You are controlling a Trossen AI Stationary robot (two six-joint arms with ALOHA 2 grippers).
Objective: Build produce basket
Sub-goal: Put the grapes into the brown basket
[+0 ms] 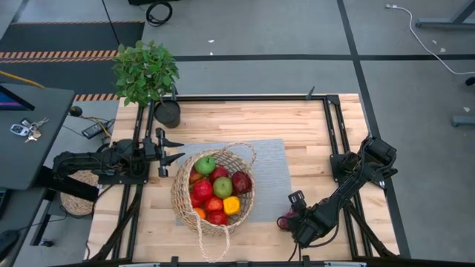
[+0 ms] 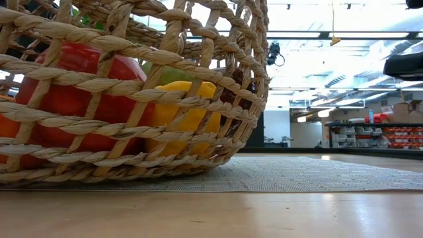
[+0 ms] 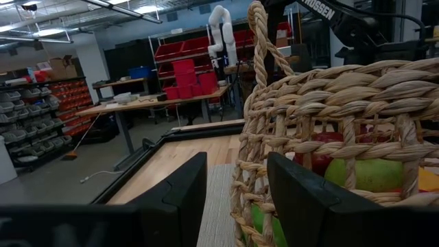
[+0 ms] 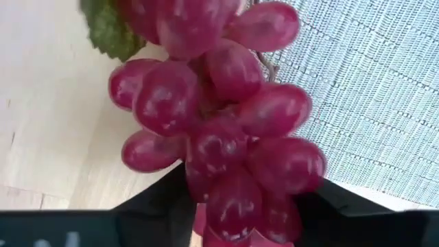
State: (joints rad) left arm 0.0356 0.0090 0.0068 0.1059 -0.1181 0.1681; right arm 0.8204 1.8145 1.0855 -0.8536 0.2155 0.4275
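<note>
The woven basket [image 1: 214, 189] stands on a grey mat [image 1: 271, 174] at the table's middle. It holds a green apple [image 1: 205, 164], red apples [image 1: 202, 190], a yellow pepper [image 1: 231, 205] and other produce. A bunch of purple-red grapes [image 4: 219, 123] lies at the mat's right edge, near the table's front. My right gripper [image 1: 289, 220] stands over the grapes and is shut on them. My left gripper [image 1: 175, 148] waits open, level, just left of the basket's rim, with nothing between its fingers [image 3: 185, 199]. My right gripper pinches the grape bunch between its two fingers, at the end of the bunch [image 4: 233, 199] away from the leaf. The fingers come from above, pointing steeply down. The bunch lies partly on the wood and partly on the mat's edge.
A potted leafy plant [image 1: 147, 74] stands at the far left corner. Black frame rails [image 1: 334, 133] run along the table's sides. Bare wood lies right of the mat and along the near edge.
</note>
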